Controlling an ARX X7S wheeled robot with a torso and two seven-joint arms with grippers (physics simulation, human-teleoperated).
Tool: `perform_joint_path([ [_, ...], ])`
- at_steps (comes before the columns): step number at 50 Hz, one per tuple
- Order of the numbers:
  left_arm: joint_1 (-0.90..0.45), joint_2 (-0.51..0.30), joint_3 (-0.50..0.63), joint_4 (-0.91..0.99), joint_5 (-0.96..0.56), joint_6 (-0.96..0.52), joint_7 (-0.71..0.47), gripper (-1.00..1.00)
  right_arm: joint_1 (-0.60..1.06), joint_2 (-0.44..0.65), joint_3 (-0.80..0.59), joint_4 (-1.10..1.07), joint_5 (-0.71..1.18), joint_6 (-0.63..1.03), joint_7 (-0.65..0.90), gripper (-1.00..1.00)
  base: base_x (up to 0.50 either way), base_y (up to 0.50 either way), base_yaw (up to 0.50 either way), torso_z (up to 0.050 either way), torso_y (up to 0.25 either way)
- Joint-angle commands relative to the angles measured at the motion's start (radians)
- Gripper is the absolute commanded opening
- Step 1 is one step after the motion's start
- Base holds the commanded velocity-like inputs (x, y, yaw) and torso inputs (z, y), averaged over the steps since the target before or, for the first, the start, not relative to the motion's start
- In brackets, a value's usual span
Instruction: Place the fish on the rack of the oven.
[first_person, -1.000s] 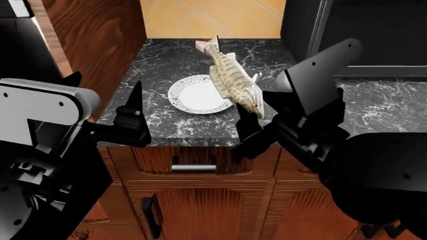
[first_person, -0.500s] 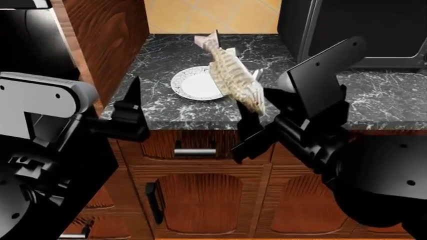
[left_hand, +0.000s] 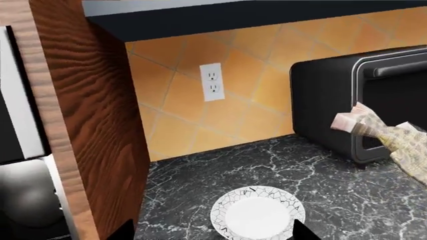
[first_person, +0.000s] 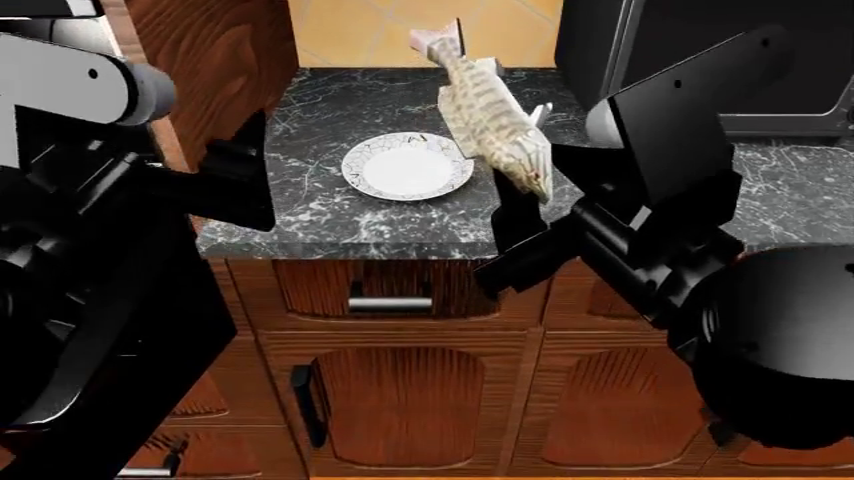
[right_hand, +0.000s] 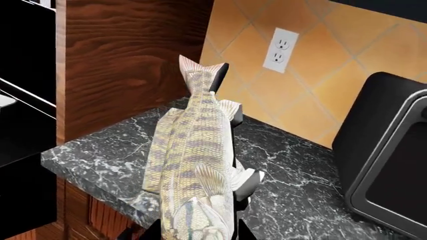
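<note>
The right gripper (first_person: 523, 215), clamped on the fish (first_person: 491, 115), has raised it still higher since a second ago, so transfer to the oven can begin; left gripper's state cannot be told.

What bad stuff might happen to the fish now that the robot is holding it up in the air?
The right gripper seems to hold the fish only at its head end, so the long body sticks out and might slip or swing. If it drops, it could land on the white plate or countertop. Turning, its tail could bump the small black countertop oven nearby.
</note>
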Motion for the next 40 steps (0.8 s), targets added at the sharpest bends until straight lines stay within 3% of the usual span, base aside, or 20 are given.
perform_joint_path([
  [1, -0.130, -0.036, 0.077, -0.115, 0.026, -0.065, 0.057, 1.00, 0.057, 0.009, -0.007, 0.014, 0.052, 0.031, 0.072, -1.00, 0.00, 0.00, 0.00, 0.000, 0.000],
  [8, -0.102, -0.045, 0.066, -0.106, 0.034, -0.046, 0.061, 1.00, 0.054, 0.017, -0.019, -0.001, 0.060, 0.040, 0.084, -1.00, 0.00, 0.10, 0.00, 0.000, 0.000],
  [40, -0.099, -0.039, 0.083, -0.104, 0.063, -0.009, 0.072, 1.00, 0.074, 0.047, -0.032, -0.030, 0.120, 0.028, 0.131, -1.00, 0.00, 0.44, 0.00, 0.000, 0.000],
])
